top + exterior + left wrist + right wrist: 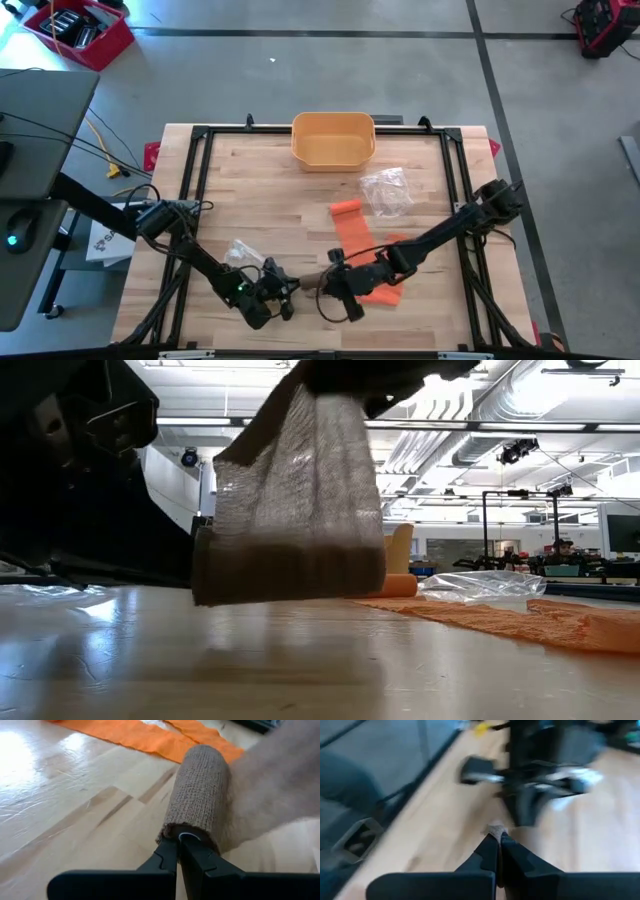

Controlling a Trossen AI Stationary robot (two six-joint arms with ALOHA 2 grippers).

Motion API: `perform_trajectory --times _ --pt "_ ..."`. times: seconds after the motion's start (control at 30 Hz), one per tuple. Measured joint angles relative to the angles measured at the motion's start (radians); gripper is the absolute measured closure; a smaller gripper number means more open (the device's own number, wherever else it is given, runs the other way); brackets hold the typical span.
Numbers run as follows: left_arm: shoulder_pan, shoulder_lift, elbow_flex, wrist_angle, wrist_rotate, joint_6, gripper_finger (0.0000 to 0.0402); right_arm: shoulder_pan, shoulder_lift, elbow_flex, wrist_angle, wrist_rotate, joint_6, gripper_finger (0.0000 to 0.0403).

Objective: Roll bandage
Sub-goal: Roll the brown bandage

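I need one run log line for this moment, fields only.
task: roll bandage | left end effector: shut on tan bandage roll end | right end effector: shut on bandage tail, lifted | orange bandage: flat on table

left arm [545, 765] blurred (right wrist view), bandage [300, 510] top cut off by frame edge

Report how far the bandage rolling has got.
Done: part of the tan bandage is wound into a roll held just above the table.
In hand: the left gripper is shut on the roll's end; the right gripper is shut on the loose tail, held up.
Left: winding in that tail; the orange bandage lies unrolled.
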Motion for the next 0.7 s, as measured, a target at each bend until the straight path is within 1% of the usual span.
perform_trajectory --times 0.1,0.2,0.4,0.53,0.6,0.7 --pt "0.004 0.000 0.000 0.006 0.017 -0.002 0.0402 -0.032 0.000 0.000 0.029 0.067 0.026 0.0403" --pt "0.004 0.000 -0.001 0.035 -0.008 0.012 0.0402 -0.071 0.000 0.000 0.017 0.099 0.090 0.0403" --pt "0.001 0.002 -0.001 0.155 -0.060 0.093 0.0402 -0.097 0.000 0.000 -0.153 0.180 0.225 0.0403" --pt "0.001 0.003 0.005 0.173 -0.067 0.131 0.0402 -0.096 0.004 0.000 -0.227 0.171 0.260 0.0403" --pt "0.001 0.003 0.010 0.175 -0.061 0.150 0.0402 -0.097 0.016 0.000 -0.228 0.149 0.271 0.0403" --pt "0.001 0.003 0.011 0.171 -0.019 0.187 0.0402 -0.097 0.058 0.002 -0.212 0.105 0.297 0.0403"
